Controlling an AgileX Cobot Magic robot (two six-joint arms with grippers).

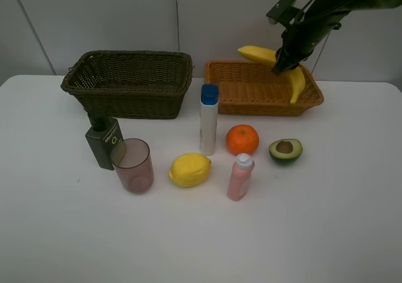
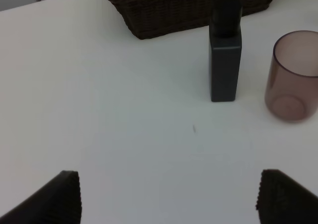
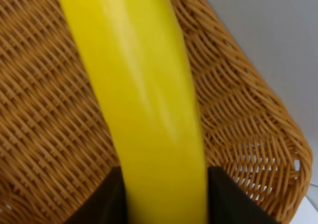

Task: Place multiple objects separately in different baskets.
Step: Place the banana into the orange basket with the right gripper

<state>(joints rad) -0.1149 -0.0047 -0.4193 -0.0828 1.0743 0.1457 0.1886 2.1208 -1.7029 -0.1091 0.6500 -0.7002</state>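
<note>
My right gripper (image 1: 282, 62) is shut on the yellow banana (image 1: 257, 54), holding it over the orange-tan basket (image 1: 251, 93). The right wrist view shows the banana (image 3: 144, 95) between the dark fingers (image 3: 107, 201), with the basket's weave (image 3: 44, 110) beneath. The dark brown basket (image 1: 129, 82) stands empty at the back left. My left gripper (image 2: 169, 204) is open above bare table, short of the dark green pump bottle (image 2: 226, 60) and the pinkish tumbler (image 2: 293, 77).
On the table in front of the baskets stand the pump bottle (image 1: 103, 142), tumbler (image 1: 134, 165), lemon (image 1: 189, 169), blue-capped white bottle (image 1: 208, 120), orange (image 1: 242, 138), halved avocado (image 1: 286, 150) and small pink bottle (image 1: 240, 177).
</note>
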